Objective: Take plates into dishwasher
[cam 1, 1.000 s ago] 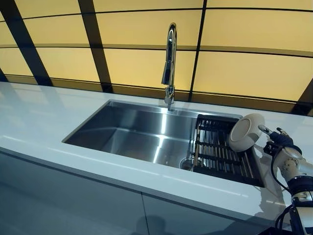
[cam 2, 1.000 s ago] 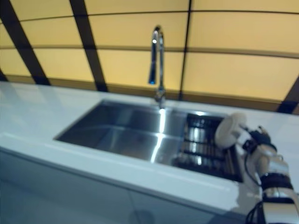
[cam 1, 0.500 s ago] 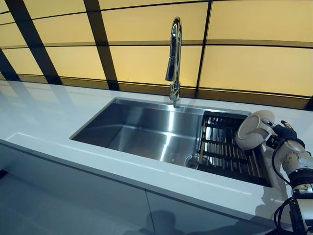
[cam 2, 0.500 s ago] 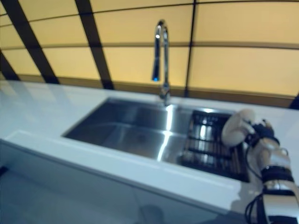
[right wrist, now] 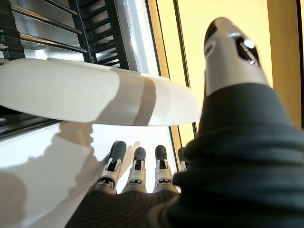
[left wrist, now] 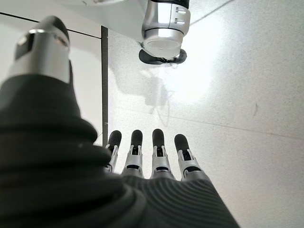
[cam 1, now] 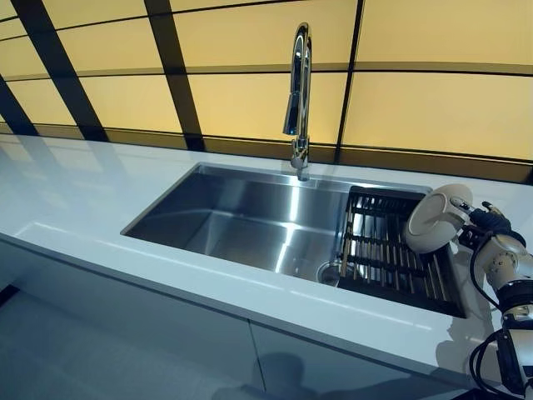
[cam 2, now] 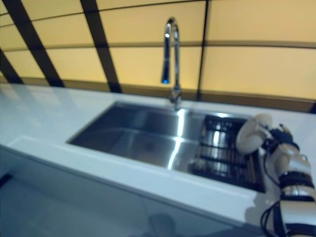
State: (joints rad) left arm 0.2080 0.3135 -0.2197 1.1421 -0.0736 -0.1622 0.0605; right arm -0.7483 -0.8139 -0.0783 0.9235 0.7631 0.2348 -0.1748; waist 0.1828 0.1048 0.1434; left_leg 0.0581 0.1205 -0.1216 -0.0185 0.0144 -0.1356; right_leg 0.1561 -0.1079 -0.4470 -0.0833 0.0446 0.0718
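A white plate hangs tilted on edge over the right side of the black dish rack in the sink. My right hand is open around it. In the right wrist view the plate's rim sits between the thumb and the fingers. My left hand shows only in the left wrist view, with straight fingers pointing down at a speckled floor and nothing in it. No dishwasher is in sight.
The steel sink is set in a white counter, with a tall chrome faucet behind it. Yellow wall panels with dark strips rise at the back. The counter's front edge runs across the lower view.
The whole view has shifted as the camera moved. My right hand is still open by the plate over the rack's right side, and the plate has turned slightly.
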